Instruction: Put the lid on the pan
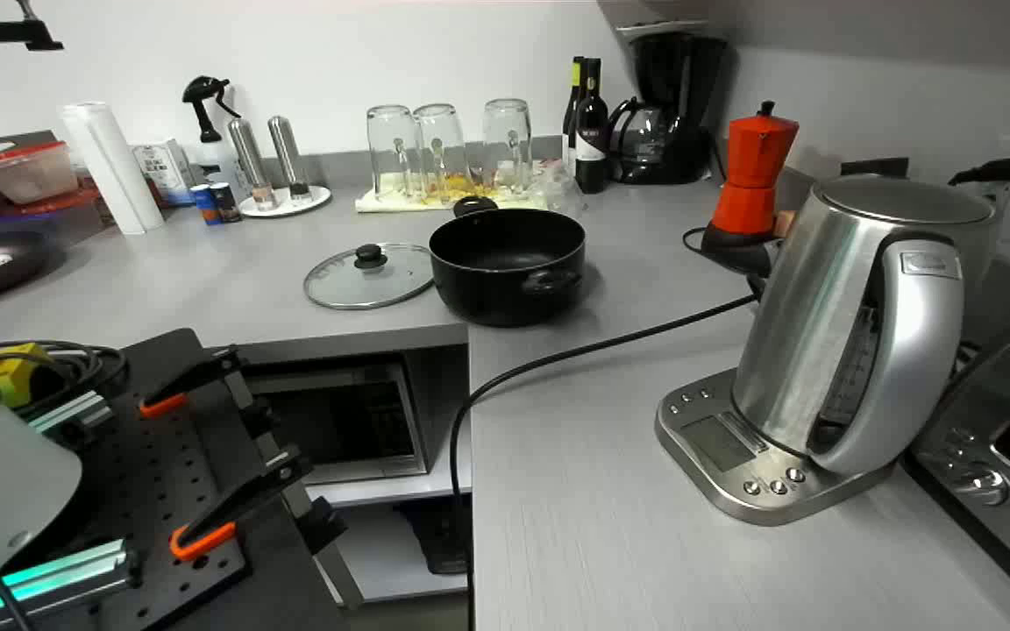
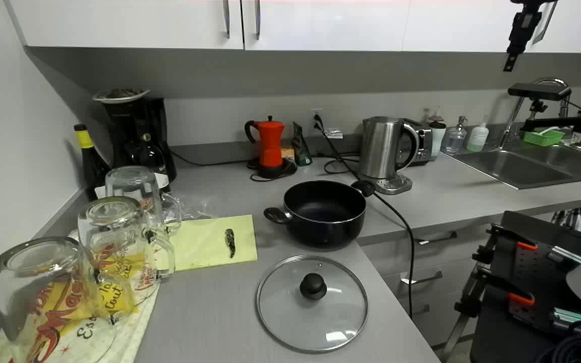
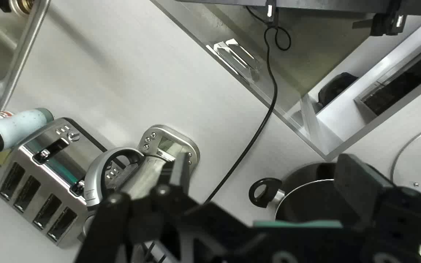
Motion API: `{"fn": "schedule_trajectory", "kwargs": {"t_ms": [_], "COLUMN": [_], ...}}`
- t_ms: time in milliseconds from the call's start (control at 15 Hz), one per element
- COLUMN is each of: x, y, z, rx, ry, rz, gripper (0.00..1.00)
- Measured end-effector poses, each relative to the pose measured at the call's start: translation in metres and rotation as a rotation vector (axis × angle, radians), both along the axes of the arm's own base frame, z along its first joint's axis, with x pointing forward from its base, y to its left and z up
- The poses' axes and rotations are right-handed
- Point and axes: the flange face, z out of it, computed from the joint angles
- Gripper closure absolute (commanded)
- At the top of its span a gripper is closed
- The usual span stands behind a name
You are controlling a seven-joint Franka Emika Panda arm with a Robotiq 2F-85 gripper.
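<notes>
Wrist view: my claw point(image 3: 263, 160) is spread, holding nothing.
Lid point(image 2: 315, 317): flat on the counter point(image 2: 210, 312), just beside the pan point(image 2: 326, 229).
Pan: uncovered; I judge the step in hand is fetching the lid.
Knob point(image 2: 313, 286): next I should descend over it, pinch, then lift.

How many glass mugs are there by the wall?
3. In an exterior view they stand upside down in a row: the left mug, the middle mug close beside it, and the right mug, nearest the wine bottles. No others show.
</notes>
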Motion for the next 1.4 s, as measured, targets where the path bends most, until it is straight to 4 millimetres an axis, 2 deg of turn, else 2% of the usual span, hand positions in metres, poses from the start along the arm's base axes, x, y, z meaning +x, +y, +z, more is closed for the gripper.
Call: {"fn": "schedule_trajectory", "kwargs": {"t_ms": [533,733,1000,1400], "x": [0.0,0.008,0.043,0.108], "y": [0.0,0.005,0.025,0.077], "z": [0.0,-0.003,-0.017,-0.041], "rx": [0.0,0.0,0.001,0.006], "ry": [0.0,-0.004,-0.008,0.024], "rz": [0.0,0.037,0.2,0.52], "gripper": [0.0,0.0,0.0,0.0]}}
